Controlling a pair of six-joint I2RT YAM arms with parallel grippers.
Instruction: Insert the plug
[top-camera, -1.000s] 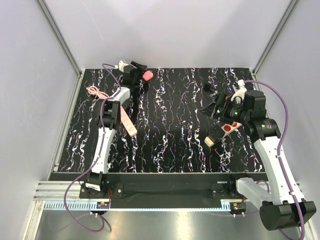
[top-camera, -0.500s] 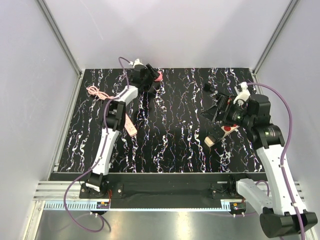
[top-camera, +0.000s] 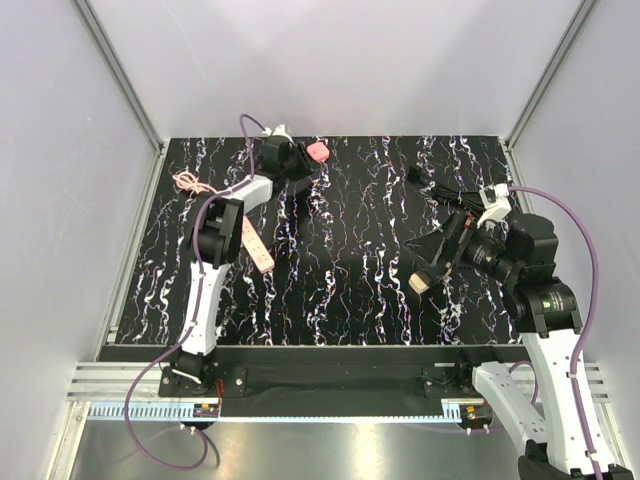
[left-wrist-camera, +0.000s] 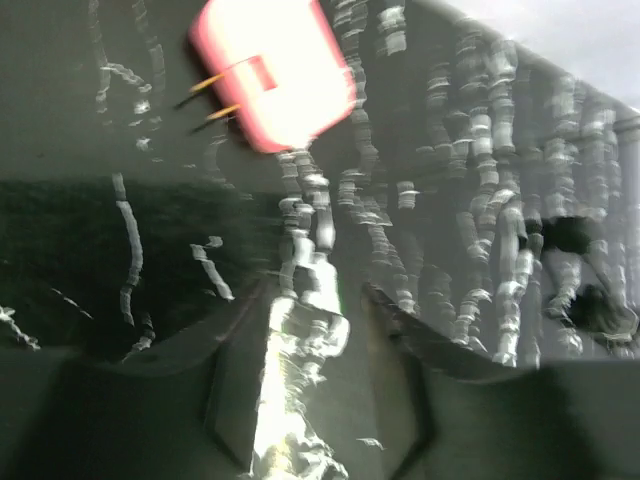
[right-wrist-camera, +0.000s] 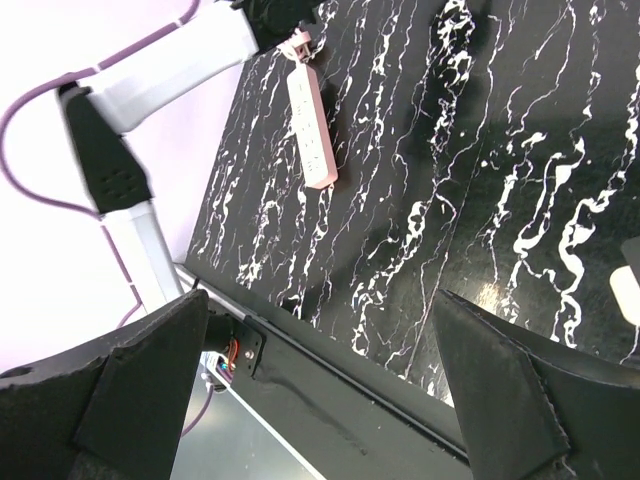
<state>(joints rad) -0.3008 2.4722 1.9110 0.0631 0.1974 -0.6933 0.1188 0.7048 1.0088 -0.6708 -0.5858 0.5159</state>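
The plug (top-camera: 317, 151) is lying past the far end of the pink power strip (top-camera: 258, 246), close to the back edge of the desk (top-camera: 350, 330), whose black top is streaked with white marble veining. From above, the plug is showing only as a small pinkish-red rounded lump. The left wrist view, though blurred, is giving more. There the plug (left-wrist-camera: 272, 78) is reading as a smooth plastic block with softened corners and two thin metal prongs (left-wrist-camera: 210, 95) sticking out of one side.

The left pincer (top-camera: 295, 160) is hovering over bare desk, just beside the plug and not touching it. In its own camera the left pincer (left-wrist-camera: 320, 300) is showing dark fingers parted, with only glossy desk between them and the plug lying beyond the tips.

The pink power strip is a long flat bar. The right wrist view is catching the strip (right-wrist-camera: 311, 140) at an angle, with a row of pale socket faces along its top.

Well to the right of that strip, the right pincer (top-camera: 440, 252) is hanging above a beige strip (top-camera: 420, 281). The overhead view cannot settle whether they are touching. The wrist camera is showing the right pincer (right-wrist-camera: 320, 300) spread wide, its matte black fingers gripping nothing.

A thin pink cord (top-camera: 190, 183) is lying in loose curls left of the power strip's far end.
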